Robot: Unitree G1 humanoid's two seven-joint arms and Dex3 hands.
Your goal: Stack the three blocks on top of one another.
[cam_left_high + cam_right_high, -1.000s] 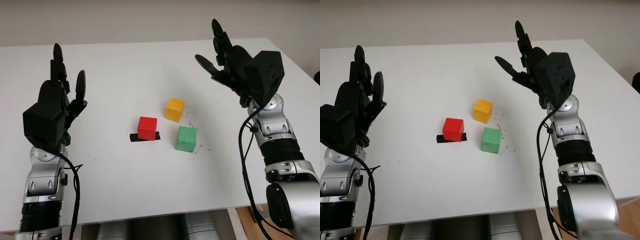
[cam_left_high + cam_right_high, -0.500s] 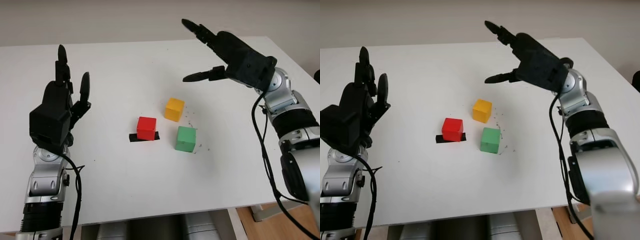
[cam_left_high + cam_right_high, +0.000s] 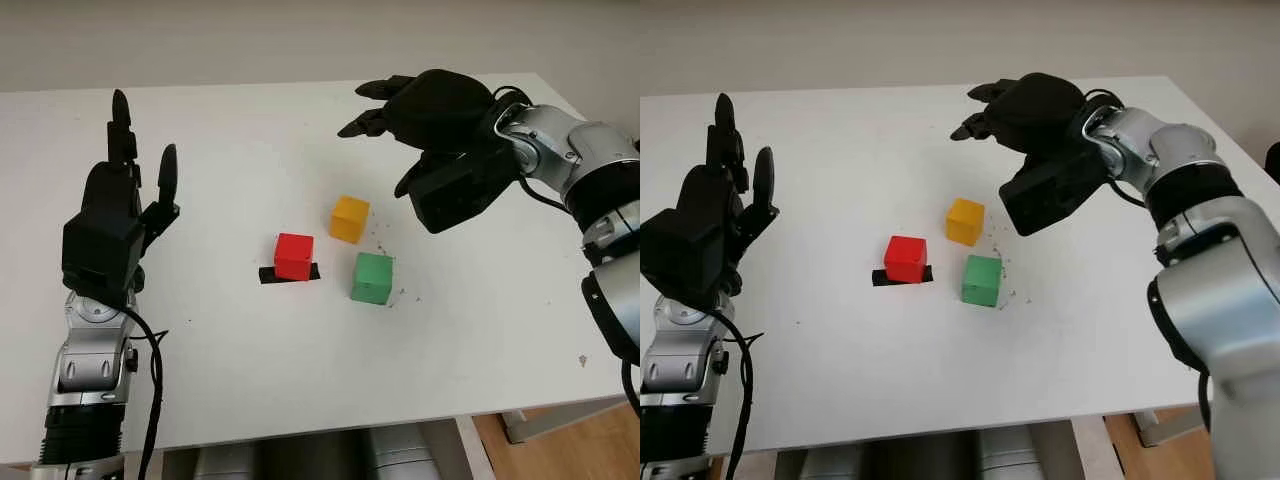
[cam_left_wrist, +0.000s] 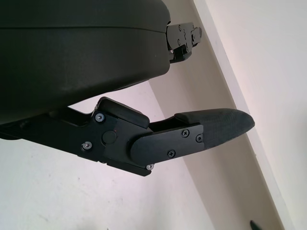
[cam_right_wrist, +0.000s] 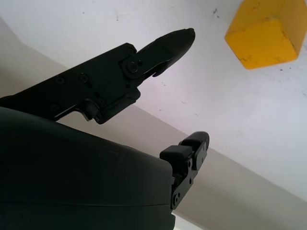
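Upper right of the head views, right hand [image 3: 420, 105]: open, holding nothing, raised above the table [image 3: 230, 130] with its fingers [image 3: 362, 122] reaching toward the upper middle of the frame; it hangs above and to the right of the yellow block, touching none of the blocks.
Left side of the frame, left hand [image 3: 115, 215]: open, empty, held upright well apart from the blocks (idle, by the look of it).
Yellow block [image 3: 350, 218]: middle of the frame, flat on the table; the right wrist view has it [image 5: 261, 33] beyond the fingertips, not between them.
Red block [image 3: 294, 255]: lower left of the yellow one, sitting on a short strip of black tape [image 3: 268, 275].
Green block [image 3: 373, 277]: lower right of the red one, just below the yellow one, apart from both.
Progress: nothing is stacked; all three blocks lie singly, near each other, none touching.
Left to do: in my judgement, every lift and placement, starting with a first grasp, most likely of the yellow block since it is nearest the right hand.
Around: small dark specks [image 3: 382, 235] on the table between the yellow and green blocks; a wall behind the far edge.
In the way: nothing blocks the approach, though the blocks' closeness may crowd the fingers.
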